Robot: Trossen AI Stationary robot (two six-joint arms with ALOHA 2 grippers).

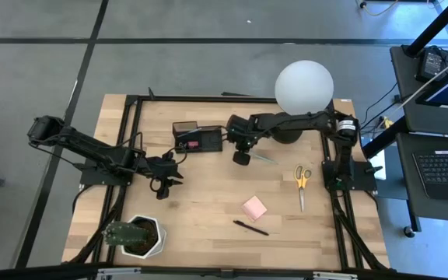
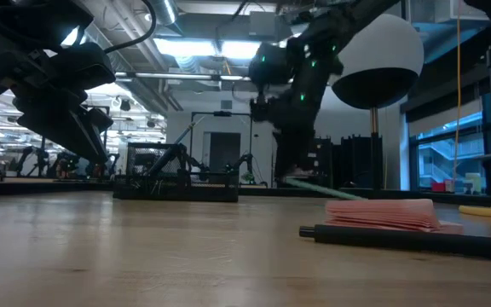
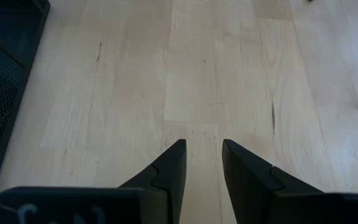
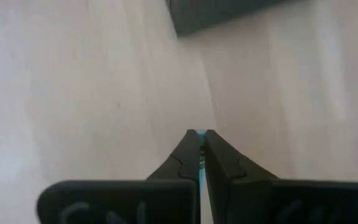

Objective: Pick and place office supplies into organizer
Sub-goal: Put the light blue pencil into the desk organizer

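No writing is readable: the left claw (image 1: 164, 183) hangs part-open and empty over the surface (image 1: 208, 202), the organizer (image 1: 197, 138) lies beside the right claw (image 1: 243, 156), pinched on a thin greenish pencil (image 1: 264, 158).

A light wooden table (image 1: 208, 202) is set on a grey floor (image 1: 208, 54) marked with dark lines. A black desk (image 1: 442, 167) with a keyboard (image 1: 446, 166) is seen beside it. Long ceiling lights (image 2: 199, 47) and big windows (image 2: 450, 158) are seen behind.

Bare wood (image 1: 208, 198) between organizer (image 1: 197, 138), plant pot (image 1: 140, 236).
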